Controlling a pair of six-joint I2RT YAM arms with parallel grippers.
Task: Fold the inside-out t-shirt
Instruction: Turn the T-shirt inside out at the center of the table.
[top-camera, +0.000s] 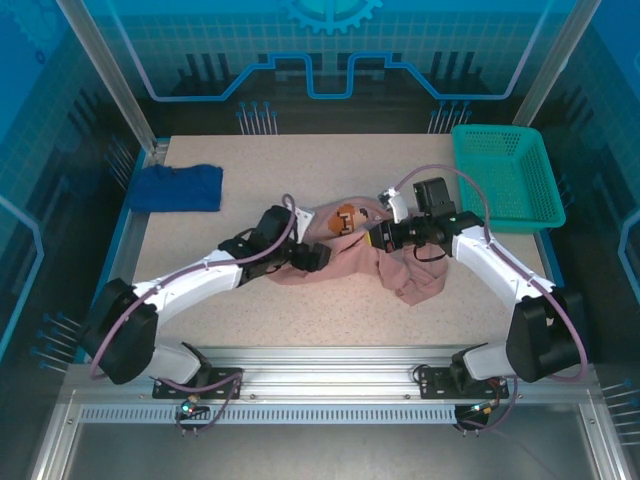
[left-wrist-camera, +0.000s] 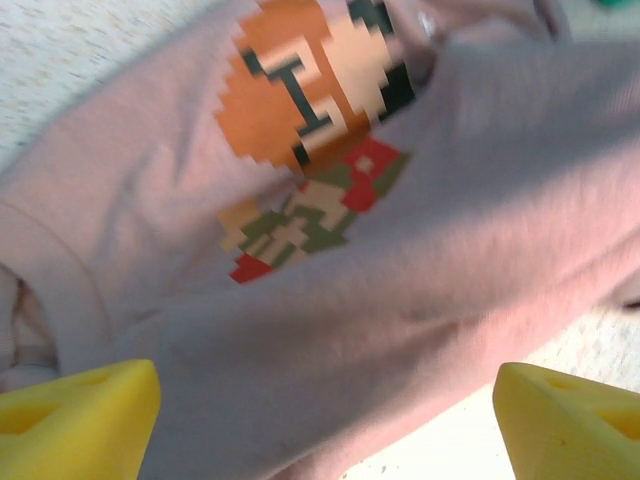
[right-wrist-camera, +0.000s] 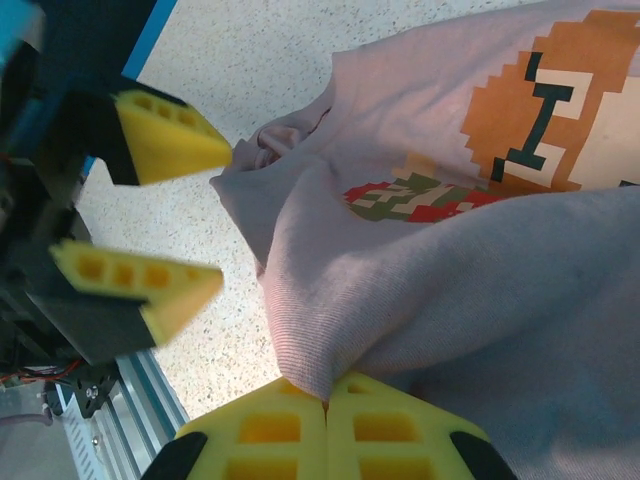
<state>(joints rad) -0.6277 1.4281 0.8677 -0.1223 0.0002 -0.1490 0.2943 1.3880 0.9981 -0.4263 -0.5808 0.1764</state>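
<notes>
- The blue cloth (top-camera: 178, 187) lies bunched at the far left of the table (top-camera: 300, 320), well apart from both arms. It seems to be put aside and has no part in this fold.
- The left gripper (top-camera: 314, 257) is at the left edge of the t-shirt (top-camera: 345, 272). Its jaws stand wide apart and nothing is between them. The left wrist view shows pink fabric under the two yellow fingertips (left-wrist-camera: 80, 415), so I judge this gripper is free, either to let the fabric lie or to choose a new place to grasp.
- The t-shirt is in the middle of the table, between the two grippers. It is crumpled and not flat, and one part hangs toward the near right side. The folding looks to be at an early stage.
- The coloured print (top-camera: 345, 218) faces up, near the far edge of the t-shirt.
- The right gripper (right-wrist-camera: 325, 420) has its jaws pressed together on a thin fold of the t-shirt. This grip probably keeps the fold lifted, so that it can be pulled out straight.
- The green basket (top-camera: 505, 175) stands at the far right and does not touch the t-shirt.
</notes>
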